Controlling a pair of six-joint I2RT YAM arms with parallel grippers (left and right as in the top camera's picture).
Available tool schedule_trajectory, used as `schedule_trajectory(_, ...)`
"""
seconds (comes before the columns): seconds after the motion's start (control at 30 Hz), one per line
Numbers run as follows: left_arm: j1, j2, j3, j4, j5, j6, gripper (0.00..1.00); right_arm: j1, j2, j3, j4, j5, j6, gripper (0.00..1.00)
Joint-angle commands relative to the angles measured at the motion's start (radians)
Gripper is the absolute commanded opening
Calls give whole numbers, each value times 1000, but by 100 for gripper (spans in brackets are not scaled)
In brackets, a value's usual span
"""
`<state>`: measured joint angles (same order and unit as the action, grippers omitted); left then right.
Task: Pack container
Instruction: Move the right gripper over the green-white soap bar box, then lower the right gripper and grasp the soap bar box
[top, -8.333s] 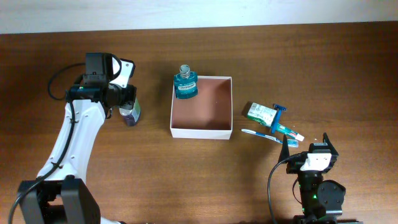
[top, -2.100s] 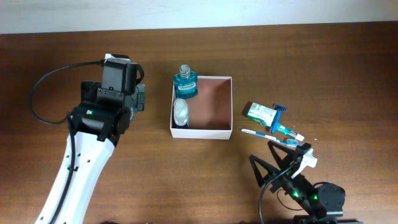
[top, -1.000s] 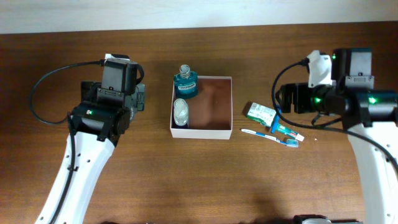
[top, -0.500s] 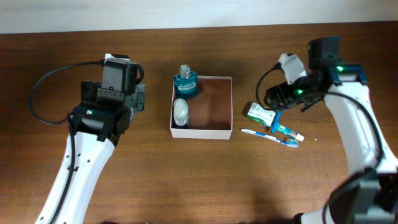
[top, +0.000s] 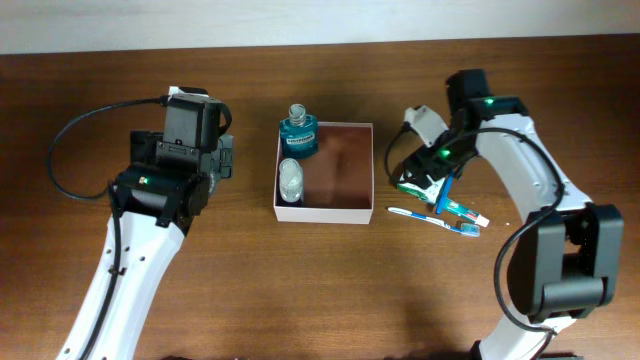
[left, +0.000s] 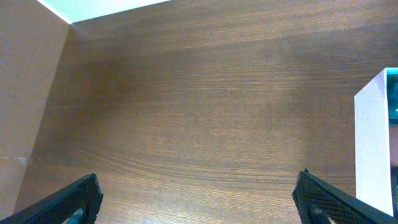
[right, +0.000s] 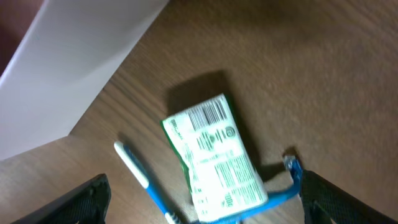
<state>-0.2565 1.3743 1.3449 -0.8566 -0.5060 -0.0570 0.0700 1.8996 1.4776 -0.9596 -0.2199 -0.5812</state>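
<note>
Beside the container | right gripper spread wide over green packet (nothing gripped) — left gripper wide open, empty.

The container I am to pack, square, shallow, thin white walls, reddish-brown floor, open top, sitting flat, centre of my overhead view

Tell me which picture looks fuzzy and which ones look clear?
Right wrist view: fuzzy all over, the print on the green-and-white packet smeared and the white wall of the container soft-edged. Left wrist view: sharp, the wood grain of the table crisp. Overhead view: clear too.
</note>
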Motion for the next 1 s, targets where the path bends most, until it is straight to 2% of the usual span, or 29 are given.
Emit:
schedule_trajectory(0.0,2,-2,14,0,-14,-2,99,30,25,5,32,90,-17,90)
schedule_trajectory(0.7,2,-2,14,0,-14,-2,100,34,106,-24,48,142,-13,90)
schedule_trajectory(0.97,2,-2,14,0,-14,-2,100,34,106,-107,130,147,-14,90)
